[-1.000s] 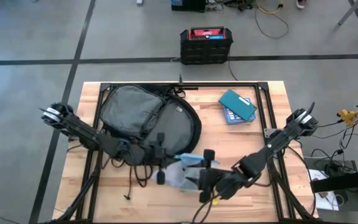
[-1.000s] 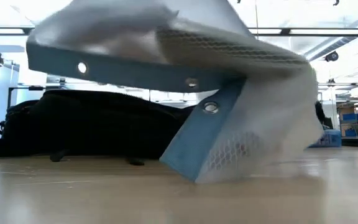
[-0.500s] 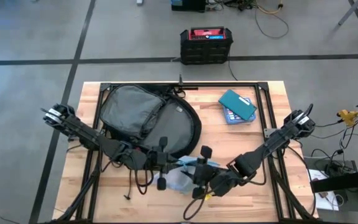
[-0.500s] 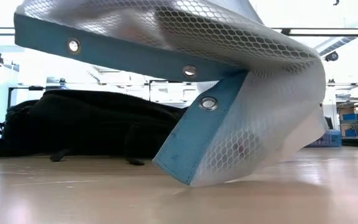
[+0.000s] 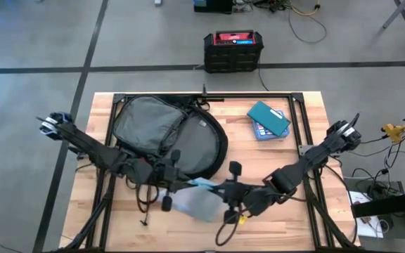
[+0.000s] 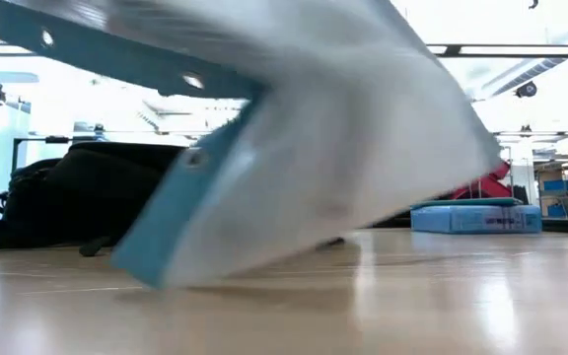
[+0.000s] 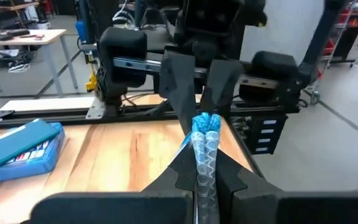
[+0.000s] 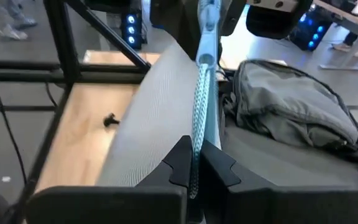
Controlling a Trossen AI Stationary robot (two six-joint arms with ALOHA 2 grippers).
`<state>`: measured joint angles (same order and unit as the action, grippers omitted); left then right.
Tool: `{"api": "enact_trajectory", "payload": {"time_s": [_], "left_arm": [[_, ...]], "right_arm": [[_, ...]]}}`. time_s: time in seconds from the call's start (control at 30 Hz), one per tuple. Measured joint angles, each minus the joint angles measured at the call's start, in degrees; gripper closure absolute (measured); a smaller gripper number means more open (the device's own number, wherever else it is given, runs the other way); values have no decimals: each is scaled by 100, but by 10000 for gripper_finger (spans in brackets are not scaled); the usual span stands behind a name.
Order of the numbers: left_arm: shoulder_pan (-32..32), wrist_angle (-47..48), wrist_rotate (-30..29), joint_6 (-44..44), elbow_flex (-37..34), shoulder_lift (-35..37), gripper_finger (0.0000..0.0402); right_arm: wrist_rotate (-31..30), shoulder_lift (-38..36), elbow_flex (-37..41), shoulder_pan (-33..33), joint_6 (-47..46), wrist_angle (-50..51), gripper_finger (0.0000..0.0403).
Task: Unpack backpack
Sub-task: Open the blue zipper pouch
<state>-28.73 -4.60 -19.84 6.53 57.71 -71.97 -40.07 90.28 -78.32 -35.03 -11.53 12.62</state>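
step: carry mesh pouch [image 5: 192,200] clear of backpack [image 5: 167,130] (lying open at the table's back-left) | left gripper [image 5: 176,184] and right gripper [image 5: 225,192]: both pinched on the pouch's blue edge | tip: move both arms together, keeping the pouch taut and level, then lower it onto bare table [image 5: 273,161].

The backpack [image 5: 167,133] lies flat on the table, toward eleven o'clock from the table's middle as seen from above. It is unzipped and spread wide: a rounded grey panel lies at the ten o'clock side, and the black shell curves around it toward three and five o'clock. Black straps trail off its six o'clock edge onto the wood. From table height it [image 6: 87,197] reads as a long, low, dark mound with drooping straps.
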Motion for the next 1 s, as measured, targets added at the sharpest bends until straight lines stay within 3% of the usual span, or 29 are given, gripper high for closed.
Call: {"api": "enact_trajectory", "payload": {"time_s": [0.4,0.6,0.7,1.0], "left_arm": [[5,361,-15,-157,147,800,401],[11,541,-241,-305,164,1316,401],[15,838,-419,-307,164,1598,401],[15,1409,-936,-89,59,1915,401]], "right_arm": [[351,182,7,-300,-714,704,403],[1247,404,66,-419,-1223,1159,403],[1516,487,74,-488,-1644,1779,403],[1460,247,81,-699,-2973,3723,403]]}}
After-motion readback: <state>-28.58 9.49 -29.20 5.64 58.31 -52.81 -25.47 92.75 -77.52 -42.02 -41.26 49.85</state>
